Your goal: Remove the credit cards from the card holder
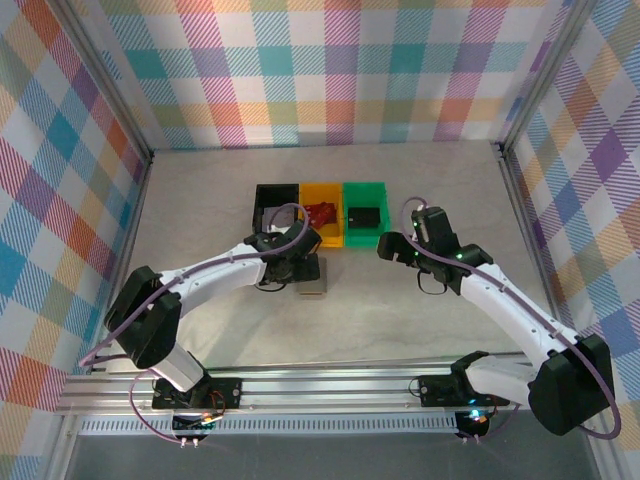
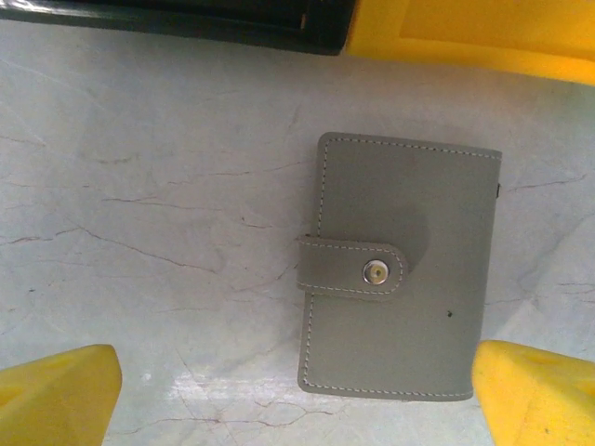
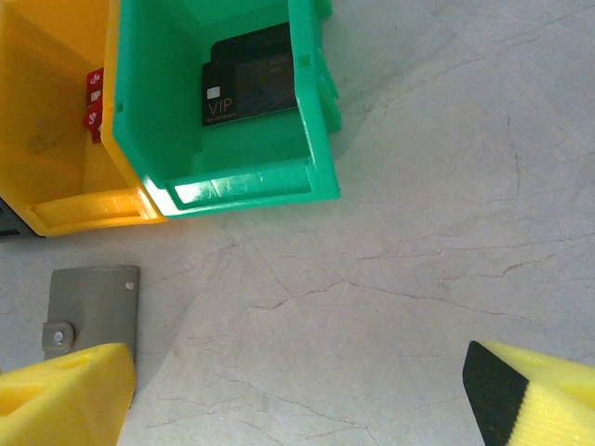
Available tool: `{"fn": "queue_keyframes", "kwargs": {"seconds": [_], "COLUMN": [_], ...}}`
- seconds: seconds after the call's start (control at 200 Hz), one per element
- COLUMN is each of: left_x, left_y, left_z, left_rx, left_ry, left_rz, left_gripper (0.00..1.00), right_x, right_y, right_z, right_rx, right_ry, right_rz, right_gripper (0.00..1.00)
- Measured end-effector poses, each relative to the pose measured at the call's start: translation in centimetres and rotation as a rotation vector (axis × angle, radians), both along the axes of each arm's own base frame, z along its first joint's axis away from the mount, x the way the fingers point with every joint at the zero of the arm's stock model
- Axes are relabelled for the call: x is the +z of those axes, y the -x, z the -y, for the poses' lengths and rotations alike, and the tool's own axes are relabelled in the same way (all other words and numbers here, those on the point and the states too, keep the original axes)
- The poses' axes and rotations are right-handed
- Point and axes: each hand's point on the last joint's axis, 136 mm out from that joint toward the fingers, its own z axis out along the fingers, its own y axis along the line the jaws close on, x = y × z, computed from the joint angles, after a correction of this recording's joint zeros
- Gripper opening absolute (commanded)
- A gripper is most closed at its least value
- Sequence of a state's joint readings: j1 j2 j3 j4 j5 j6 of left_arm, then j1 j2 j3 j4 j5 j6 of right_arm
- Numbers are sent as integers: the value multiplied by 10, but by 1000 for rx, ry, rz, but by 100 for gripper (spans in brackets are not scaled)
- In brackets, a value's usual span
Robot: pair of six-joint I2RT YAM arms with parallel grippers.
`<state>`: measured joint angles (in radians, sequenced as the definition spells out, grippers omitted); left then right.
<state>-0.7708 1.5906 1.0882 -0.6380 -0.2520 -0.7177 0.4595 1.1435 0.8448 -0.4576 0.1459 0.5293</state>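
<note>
Left wrist cam: holder (image 2: 402,269) lies snapped closed on table (image 2: 167,232), under left gripper (image 2: 296,395), jaws wide apart, holding nothing. Right wrist cam: dark card (image 3: 249,74) in green bin (image 3: 232,181), red card (image 3: 94,102) in yellow bin (image 3: 65,139); right gripper (image 3: 297,400) also spread wide, nothing in it.

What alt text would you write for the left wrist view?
A closed grey card holder, strap snapped, lies flat on the table ahead of the open left gripper; a black bin and a yellow bin edge the top.
</note>
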Motion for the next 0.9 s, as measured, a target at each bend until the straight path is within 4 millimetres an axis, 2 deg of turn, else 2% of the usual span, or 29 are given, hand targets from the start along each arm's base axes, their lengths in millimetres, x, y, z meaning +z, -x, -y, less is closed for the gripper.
{"fn": "queue_keyframes", "kwargs": {"seconds": [0.61, 0.9], "left_x": [-15, -14], "left_y": [-3, -4], "left_z": [9, 12], "left_rx": [-11, -16], "left_ry": [-22, -31], "left_rz": [-33, -39], "left_gripper": [96, 96], "right_x": [4, 5], "right_y": [-1, -1], "right_z": [-1, -1], "right_rx": [3, 11], "right_ry": [-5, 0], "right_rz": [16, 20], "right_gripper": [91, 92]}}
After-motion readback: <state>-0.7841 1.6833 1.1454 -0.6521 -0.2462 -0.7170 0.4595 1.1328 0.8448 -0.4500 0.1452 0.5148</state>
